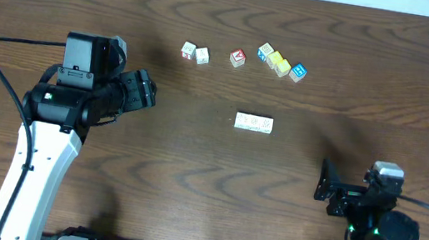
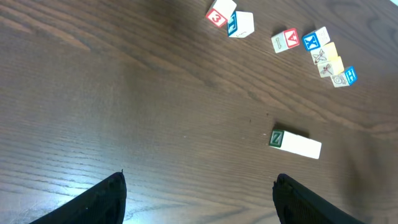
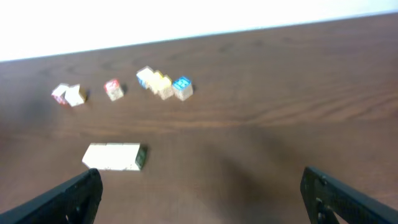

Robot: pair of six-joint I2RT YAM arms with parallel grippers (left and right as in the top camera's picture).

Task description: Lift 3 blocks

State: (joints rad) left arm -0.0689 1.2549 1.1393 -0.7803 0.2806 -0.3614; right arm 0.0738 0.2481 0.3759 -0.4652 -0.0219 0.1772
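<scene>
Brown wood with wavy lines covers my whole bench point(image 1: 189, 184), and it looks flat and smooth. My left arm point(image 1: 41, 155) is big and white. My right arm point(image 1: 380, 232) is dark and sits low at the near edge. The left tool point(image 2: 199, 205) is spread wide with nothing in it. The right tool point(image 3: 199, 199) is spread wide too, and it holds nothing.

The blocks point(image 1: 253, 123) lie near the middle of the bench, three pale cubes touching in one short row. They are well apart from both tools. One end of the row shows a green letter face.

I think they are light and hard, with flat, slick sides and sharp corners. I would pinch the row at its two short ends, so the three press together. If I pinch the long sides, the end ones may drop.

Farther back sit the coloured cubes point(image 1: 281, 63), small, with red, blue and yellow faces. I will leave those alone.
</scene>
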